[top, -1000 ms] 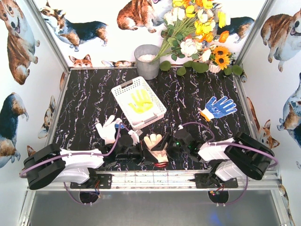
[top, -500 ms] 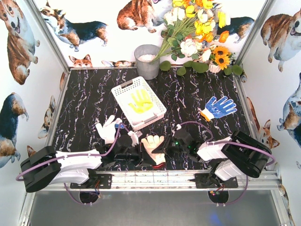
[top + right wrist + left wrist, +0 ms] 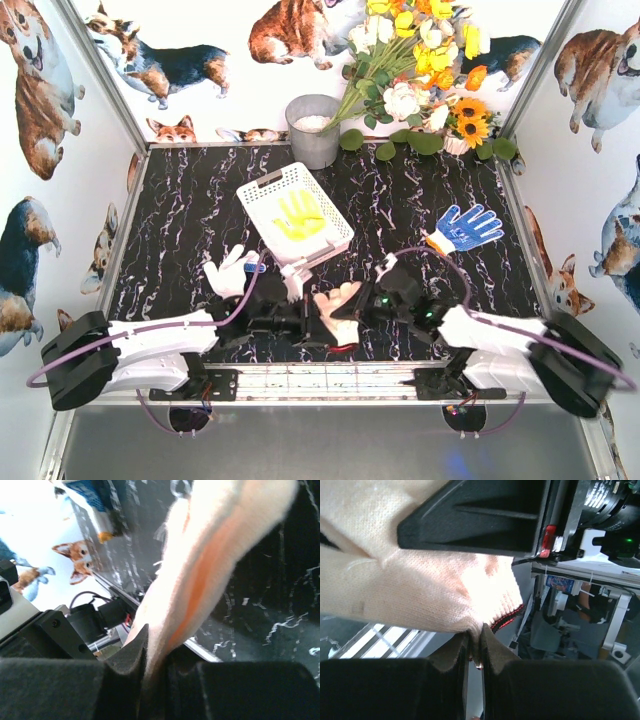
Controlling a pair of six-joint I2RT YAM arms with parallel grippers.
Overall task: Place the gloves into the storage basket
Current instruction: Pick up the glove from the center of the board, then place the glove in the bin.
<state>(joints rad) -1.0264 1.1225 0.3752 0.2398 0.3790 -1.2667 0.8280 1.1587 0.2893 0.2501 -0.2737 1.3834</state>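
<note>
A cream glove [image 3: 335,303] with red cuff trim hangs between both grippers near the table's front edge. My left gripper [image 3: 311,319] is shut on the edge by the cuff; in the left wrist view its jaws [image 3: 476,645] pinch the knit of this glove [image 3: 420,590]. My right gripper [image 3: 354,312] is shut on the same glove [image 3: 210,565], the fabric squeezed between its jaws [image 3: 156,666]. The white storage basket [image 3: 262,193] holds a yellow glove [image 3: 300,216]. A white glove [image 3: 231,272] lies at front left. A blue-dotted glove [image 3: 463,228] lies at right.
A grey metal bucket [image 3: 313,130] stands at the back behind the basket. A bunch of flowers [image 3: 420,70] leans over the back right corner. Walls printed with dogs close in the table on three sides. The blue-dotted glove [image 3: 95,492] also shows in the right wrist view.
My right gripper has shut on the cream glove that the left gripper was holding. The right arm's elbow has swung out to the right, and the glove has shifted slightly to the right.
</note>
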